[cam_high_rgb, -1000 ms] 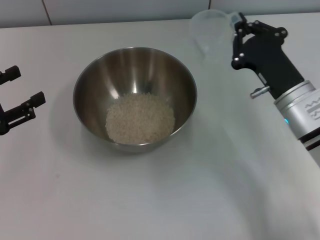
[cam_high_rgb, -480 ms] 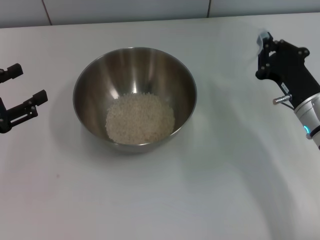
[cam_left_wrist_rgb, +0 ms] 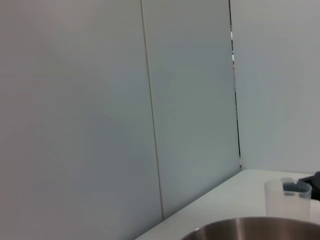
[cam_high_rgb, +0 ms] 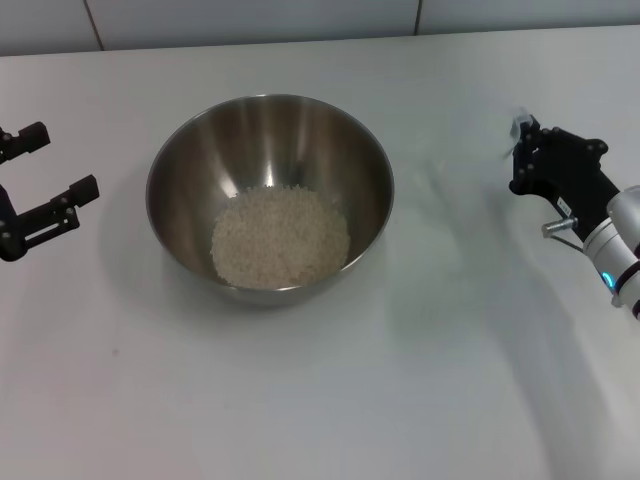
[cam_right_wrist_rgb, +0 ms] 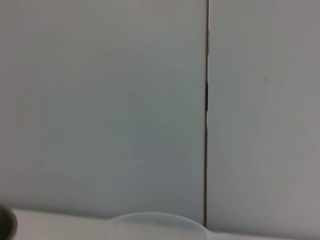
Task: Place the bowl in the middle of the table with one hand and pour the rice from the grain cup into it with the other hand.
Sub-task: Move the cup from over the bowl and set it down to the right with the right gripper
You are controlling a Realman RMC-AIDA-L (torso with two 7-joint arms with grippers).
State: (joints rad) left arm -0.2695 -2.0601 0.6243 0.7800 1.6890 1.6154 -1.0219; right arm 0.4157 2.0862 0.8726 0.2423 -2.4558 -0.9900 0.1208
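Note:
The steel bowl point(cam_high_rgb: 200, 160) stands in the middle of the white table point(cam_high_rgb: 350, 390) with a pale heap of rice point(cam_high_rgb: 280, 238) in its bottom. Its rim also shows in the left wrist view point(cam_left_wrist_rgb: 250, 227). My right gripper point(cam_high_rgb: 523, 158) is to the right of the bowl, shut on the clear grain cup point(cam_left_wrist_rgb: 286, 201). The cup is upright and looks empty. Its rim shows in the right wrist view point(cam_right_wrist_rgb: 150, 222); in the head view it is almost invisible. My left gripper point(cam_high_rgb: 62, 160) is open and empty, left of the bowl and apart from it.
A tiled wall point(cam_high_rgb: 250, 20) runs along the table's far edge. Bare tabletop lies in front of the bowl and on both sides of it.
My right gripper has carried the cup from beside the bowl's far right rim out to the right and nearer to me. The left gripper has barely moved.

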